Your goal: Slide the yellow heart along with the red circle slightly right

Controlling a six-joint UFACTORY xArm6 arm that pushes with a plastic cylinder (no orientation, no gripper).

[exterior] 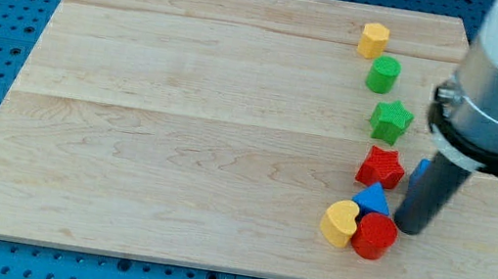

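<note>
The yellow heart (339, 222) lies near the board's bottom edge at the view's right. The red circle (375, 237) touches its right side. A blue triangle (373, 199) sits just above them, touching both. My tip (408, 229) is down on the board just right of the red circle and the blue triangle, close to or touching the circle. A blue block (420, 169) shows only as a sliver behind the rod.
A red star (380, 166) lies above the blue triangle. A green star (390, 120), a green circle (383, 75) and a yellow hexagon (374, 40) run up the right side. The wooden board (183, 120) has its right edge near my arm.
</note>
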